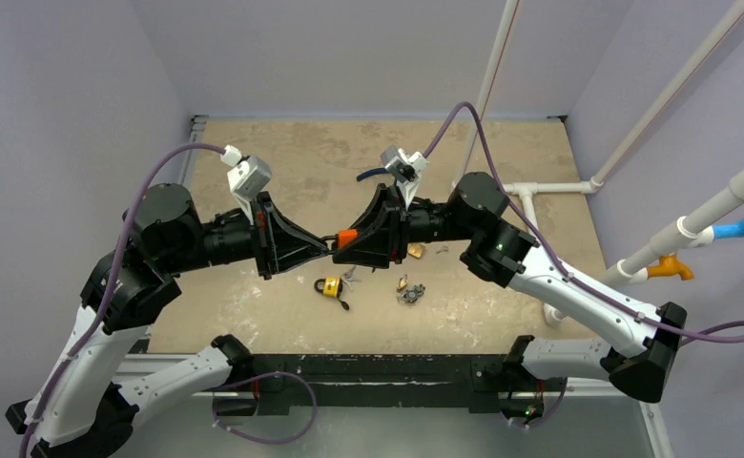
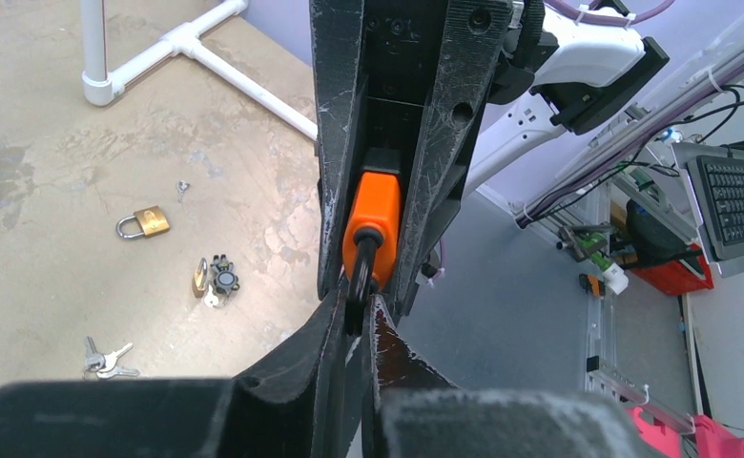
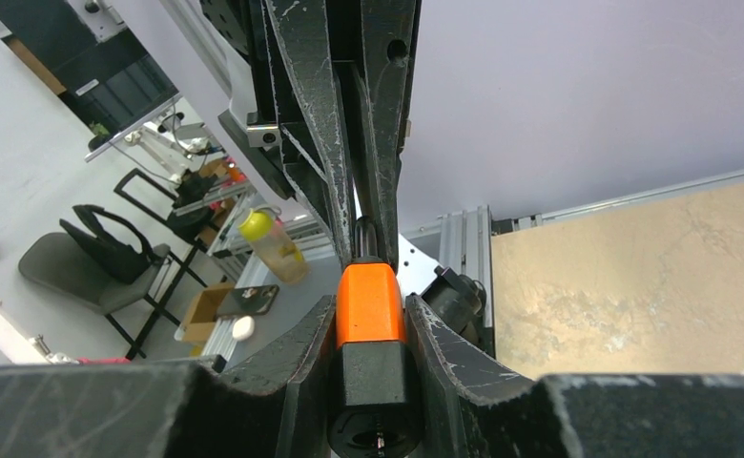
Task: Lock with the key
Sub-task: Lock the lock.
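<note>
**Lock held by its body and shackle, raised above the table**

Nearest the arm bases, a yellow padlock (image 1: 328,286) with a dark shackle lies on the table (image 1: 282,153). A loose bunch of keys (image 1: 351,275) lies just beside it. To their right, a small brass padlock rests against a grey fitting, and the pair forms one cluster (image 1: 409,291).

Above these items, clear of the surface, the two arms meet tip to tip near the table's middle.

- **Left gripper** (image 2: 359,310): the jaws are pinched narrow on the lock's black shackle.
- **Right gripper** (image 3: 370,305): the jaws are clamped on the two flanks of the lock (image 3: 369,305), an orange block with a black end.
- **Contact:** the orange end faces the left gripper, and the shackle comes out of that orange face.

Just past the right gripper, another brass padlock (image 1: 416,251) lies flat, with a small key (image 1: 442,249) near it.

Farther back, a dark blue-handled tool (image 1: 373,175) lies on the table. At the far right, a white pipe frame (image 1: 540,188) stands on the surface
</note>
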{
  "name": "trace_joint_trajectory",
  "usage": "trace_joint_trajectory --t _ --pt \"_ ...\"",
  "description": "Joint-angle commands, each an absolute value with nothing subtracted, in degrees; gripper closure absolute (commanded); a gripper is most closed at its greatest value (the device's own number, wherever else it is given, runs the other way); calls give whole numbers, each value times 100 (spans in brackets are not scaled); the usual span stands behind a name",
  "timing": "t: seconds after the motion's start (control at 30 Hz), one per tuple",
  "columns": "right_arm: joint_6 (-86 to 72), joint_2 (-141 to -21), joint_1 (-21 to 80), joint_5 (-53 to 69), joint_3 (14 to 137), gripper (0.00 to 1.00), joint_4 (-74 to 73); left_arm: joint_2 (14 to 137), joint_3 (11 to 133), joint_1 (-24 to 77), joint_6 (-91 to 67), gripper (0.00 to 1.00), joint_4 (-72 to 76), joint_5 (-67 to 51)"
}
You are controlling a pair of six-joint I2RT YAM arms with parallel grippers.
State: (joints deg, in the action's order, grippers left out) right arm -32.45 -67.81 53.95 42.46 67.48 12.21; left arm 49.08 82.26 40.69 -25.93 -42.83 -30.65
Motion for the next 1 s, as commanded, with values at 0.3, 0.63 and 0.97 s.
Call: trace_joint_trajectory --t 0.3,0.63,0.97 --pt "-3160 -6445 5638 4038 6521 34 1653 4478 7899 4175 -3343 100 -3057 -1735" --pt "-3865 -5864 5058 4056 5853 11 2850 4275 7759 4180 -3761 100 -2732 -1655" --pt "-4532 -5931 4896 4058 5721 33 3645 4252 7678 4175 -3900 100 -2561 -1675"
